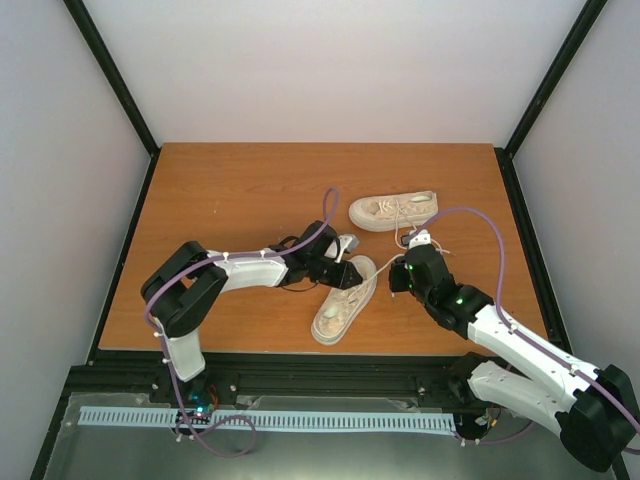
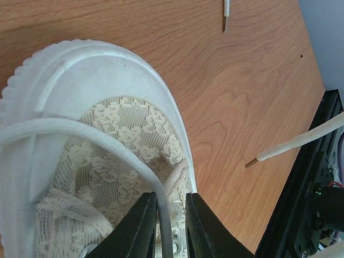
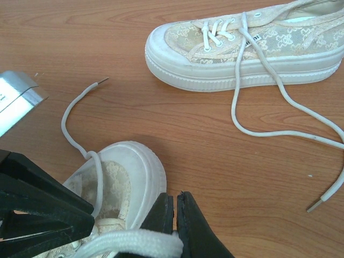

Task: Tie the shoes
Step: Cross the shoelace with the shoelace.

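You see a smooth wood-grain table [image 3: 107, 32]; in the right wrist view the shoe [image 3: 279, 40] at one o'clock wears lacy cloth, matt rubber toe and, seemingly, ribbed sole.

Far shoe [image 1: 393, 211] is laid sideways on the wooden bench [image 1: 240, 190], with the near shoe [image 1: 340, 312] angled just below it. The left pincer [image 1: 352, 272] is parked over the near shoe's top end. The right pincer [image 1: 420, 243] is hung between both shoes, where thin laces [image 1: 400, 236] are strung.
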